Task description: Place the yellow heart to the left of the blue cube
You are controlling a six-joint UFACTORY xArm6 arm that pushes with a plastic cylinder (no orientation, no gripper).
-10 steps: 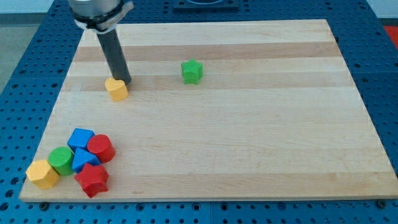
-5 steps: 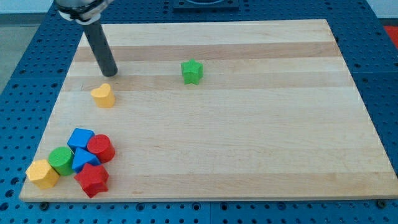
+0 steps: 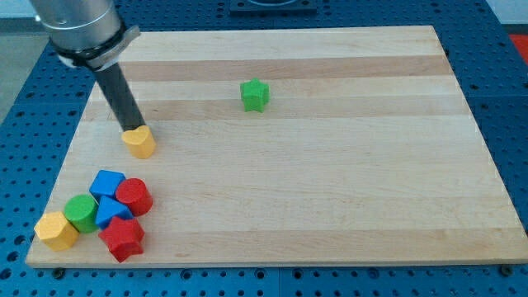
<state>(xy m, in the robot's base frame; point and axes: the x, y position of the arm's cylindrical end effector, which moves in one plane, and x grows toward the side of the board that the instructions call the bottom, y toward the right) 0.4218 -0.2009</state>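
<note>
The yellow heart (image 3: 140,142) lies on the wooden board's left side, above the cluster of blocks. My tip (image 3: 130,127) touches the heart's upper left edge. The blue cube (image 3: 106,183) sits at the top of the cluster near the view's bottom left, below and a little left of the heart.
The cluster also holds a red cylinder (image 3: 134,196), a green cylinder (image 3: 81,212), a second blue block (image 3: 110,212), a red star (image 3: 122,238) and a yellow hexagonal block (image 3: 55,230). A green star (image 3: 255,95) sits alone near the board's top middle. The board's left edge (image 3: 73,140) is close.
My tip moved left off the heart, then came down against its upper left. The heart slid down and left from about the tip's first position, toward the cluster.
</note>
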